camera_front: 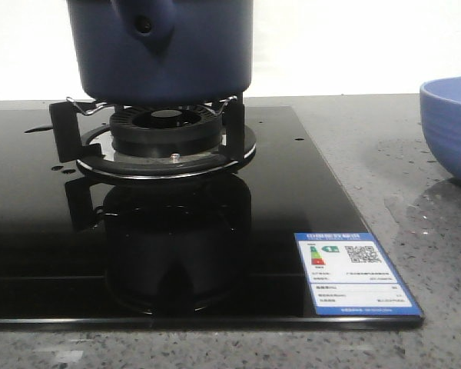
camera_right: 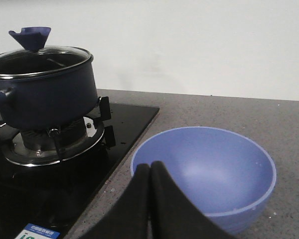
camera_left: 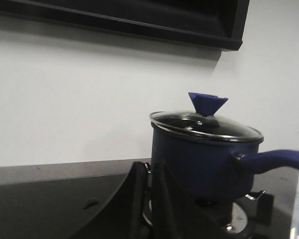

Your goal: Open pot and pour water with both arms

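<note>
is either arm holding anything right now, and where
Nothing is held. The left end effector and right end effector are both shut and empty; the pot sits untouched on the burner.

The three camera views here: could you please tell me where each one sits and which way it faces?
Front view: low, facing forward at the pot on the burner; no arm shows.
Left wrist view: beside the stove, facing pot and lid; shut left gripper shows.
Right wrist view: over the counter, facing the bowl; shut right gripper shows.
All share the pot.

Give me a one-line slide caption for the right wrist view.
Lidded navy pot sits on the gas burner, empty blue bowl beside the stove, right gripper shut.
</note>
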`<state>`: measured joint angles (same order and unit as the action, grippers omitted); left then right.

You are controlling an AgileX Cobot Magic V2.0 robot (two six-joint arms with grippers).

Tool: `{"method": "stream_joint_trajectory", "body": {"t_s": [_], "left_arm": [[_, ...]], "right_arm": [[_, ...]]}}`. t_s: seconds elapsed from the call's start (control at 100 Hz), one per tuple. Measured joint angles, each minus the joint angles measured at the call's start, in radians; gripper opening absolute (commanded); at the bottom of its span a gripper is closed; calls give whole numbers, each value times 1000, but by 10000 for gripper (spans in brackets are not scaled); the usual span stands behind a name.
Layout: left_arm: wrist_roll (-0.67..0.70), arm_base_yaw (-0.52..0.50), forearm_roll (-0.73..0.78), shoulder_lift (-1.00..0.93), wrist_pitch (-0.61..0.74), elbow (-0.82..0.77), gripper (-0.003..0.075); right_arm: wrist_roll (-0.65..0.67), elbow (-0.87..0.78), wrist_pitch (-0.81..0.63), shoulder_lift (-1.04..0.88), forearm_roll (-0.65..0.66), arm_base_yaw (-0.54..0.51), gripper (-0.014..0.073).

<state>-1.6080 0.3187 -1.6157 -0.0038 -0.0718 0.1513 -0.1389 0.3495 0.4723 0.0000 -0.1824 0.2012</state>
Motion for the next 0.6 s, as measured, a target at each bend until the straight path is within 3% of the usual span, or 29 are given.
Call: {"method": "stream_joint_trajectory", "body": {"t_s": [0.06,0.1,0.25,0.32,0.44,0.6], "left_arm": [[66,0,184,0,0,0,-20],[184,0,321,0,0,0,-20],[890,-13,1071,0,-17,-34,-20],[1154,-30,1319,0,-25,-73,-20],[1364,-79,1484,0,-40,-154,-20],[1440,-179,1532,0,-119,-156,-20]], "right_arm": [[0,0,0,0,-1,0,-63],[0,0,0,0,-1,0,-63],[0,0,0,0,-2,0,-63],[0,0,0,0,-2,0,-63],[0,0,0,0,-2,0,-63],[0,0,0,0,-2,0,-63]]}}
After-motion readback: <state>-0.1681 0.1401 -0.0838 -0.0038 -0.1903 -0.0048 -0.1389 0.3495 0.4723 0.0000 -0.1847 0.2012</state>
